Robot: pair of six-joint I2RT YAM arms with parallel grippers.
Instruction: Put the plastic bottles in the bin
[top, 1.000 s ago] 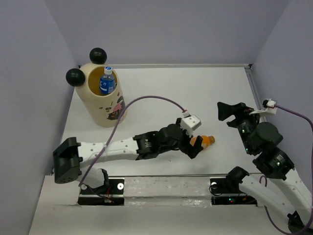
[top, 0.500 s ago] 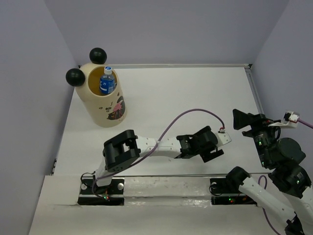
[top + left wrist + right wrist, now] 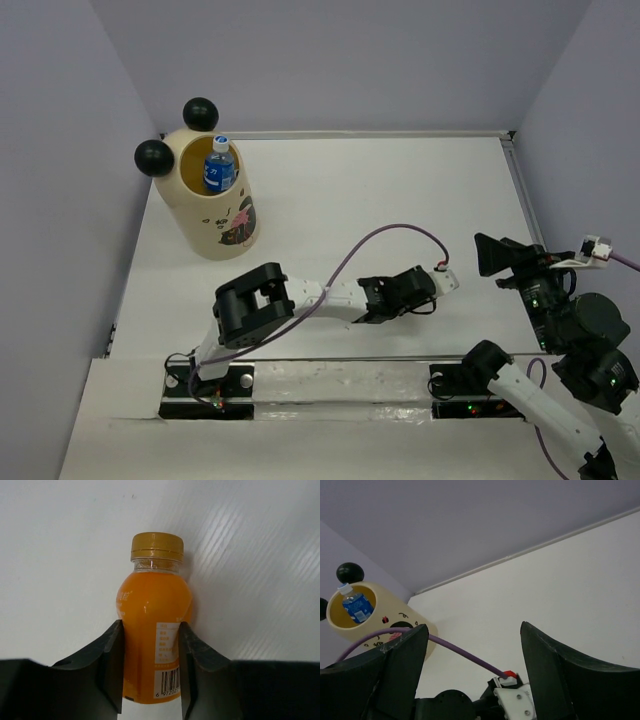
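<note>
An orange plastic bottle [image 3: 155, 605] with a yellow cap lies on the white table, cap pointing away from the left wrist camera. My left gripper [image 3: 150, 627] is shut on its body, one black finger pressed to each side. From above, the left gripper [image 3: 418, 303] sits low near the table's front edge and covers that bottle. The cream bin [image 3: 212, 215] with two black ball ears stands at the far left, a clear blue-labelled bottle [image 3: 219, 168] upright inside it. My right gripper [image 3: 492, 254] hangs open and empty at the right; the bin [image 3: 395, 617] and its bottle [image 3: 356, 606] show past its fingers.
A purple cable [image 3: 385, 232] arches over the left wrist. A grey wall [image 3: 330, 60] closes the back and both sides of the table. The right arm's body [image 3: 580, 330] fills the near right corner.
The left jaws, wide a moment ago, have closed onto the orange bottle, and the left wrist has settled lower over it. The right arm has pulled back toward the right.
</note>
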